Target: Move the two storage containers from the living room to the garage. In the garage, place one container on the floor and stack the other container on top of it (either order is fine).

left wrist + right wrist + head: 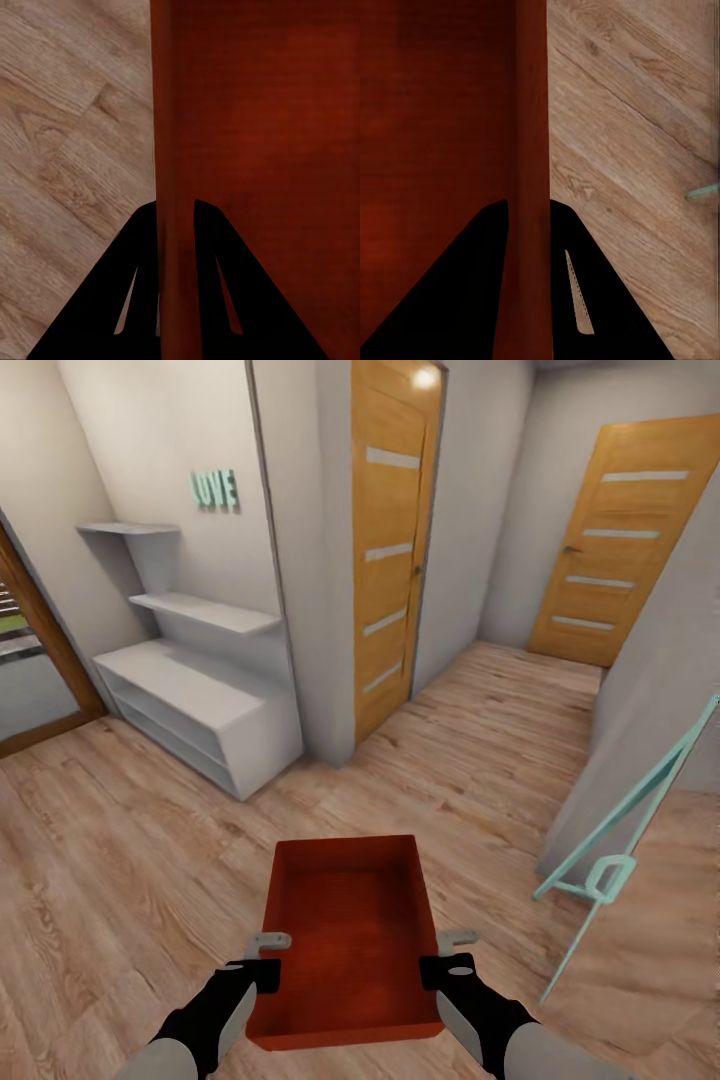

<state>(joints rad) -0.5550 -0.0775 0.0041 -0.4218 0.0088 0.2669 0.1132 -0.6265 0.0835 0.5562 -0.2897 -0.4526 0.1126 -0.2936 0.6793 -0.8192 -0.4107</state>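
An orange-red bin (348,940) hung above the light wood-plank floor (120,860), held level in front of the robot with its open top up and nothing visible inside it. The left gripper (268,958) was clamped on the bin's left wall, and the left wrist view showed its two dark fingers (135,292) straddling that wall (174,150), one on each side. The right gripper (447,955) gripped the opposite wall in the same way, with its fingers (472,292) either side of the rim (531,150). Ahead and to the left stood a low white shelf unit (195,705) against a cream wall bearing teal letters spelling LOVE (214,489). Beyond it was a wood-panelled door (392,540) beside a corner, and a second such door (620,545) closed the end of a short hallway. A pale green frame (625,830) leaned against the wall on the right.
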